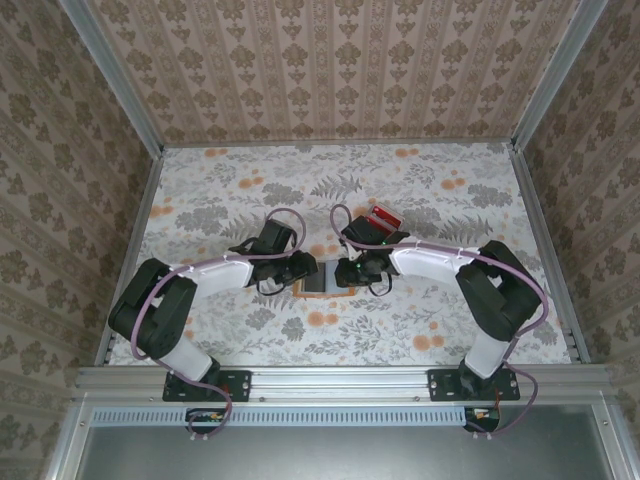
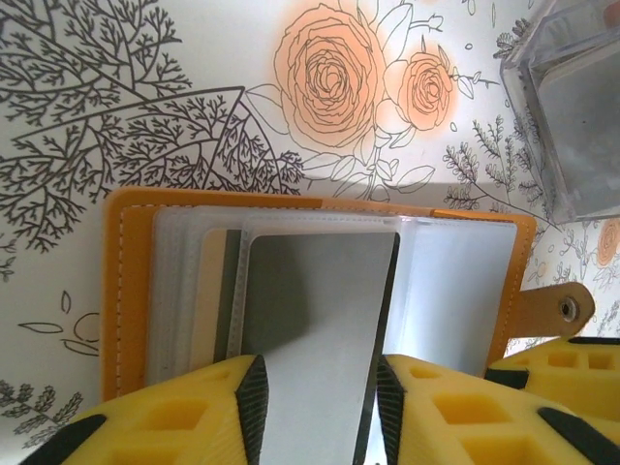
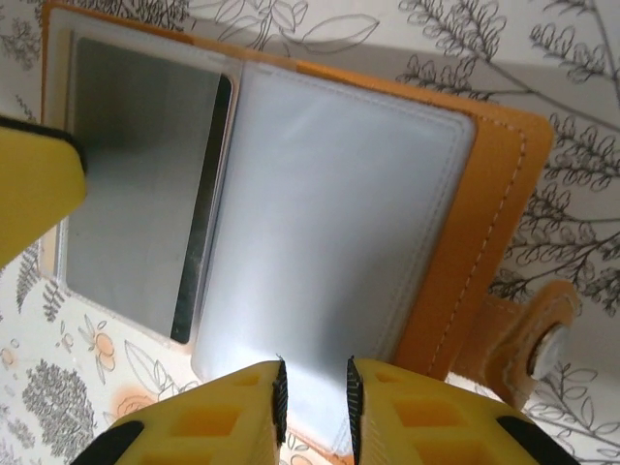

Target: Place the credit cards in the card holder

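Closest to the left wrist lens, along the bottom of the frame, counted two yellow fingers (image 2: 194,417) of the left end effector (image 2: 321,392). Found them set partly apart, with one grey credit card (image 2: 320,300) seen through the gap, below the fingers. Judged that card not gripped. Saw its far part inside a clear sleeve of the one card holder (image 2: 131,291), lying open and flat on the flowered bench (image 2: 194,58) across the middle of the frame. Made out several clear sleeves (image 2: 179,291) stacked at the holder's left side, with a tan edge and a dark edge among them; could not count the cards there. Noted one clasp strap (image 2: 557,308) with one metal stud at the right edge of the frame. Noted also one clear stand (image 2: 581,107) in the upper right corner, apart from the holder.

From the right wrist, found the right end effector (image 3: 315,387) at bottom centre, its two fingers nearly together over a clear sleeve of the card holder (image 3: 494,194). Saw the same grey credit card (image 3: 136,194) at upper left.

From above, counted two arms, the left arm (image 1: 200,275) and the right arm (image 1: 440,262). Saw both end effectors meeting at centre frame over the card holder (image 1: 325,285). Spotted red credit cards (image 1: 384,218) just above and right of that meeting point; could not count them.
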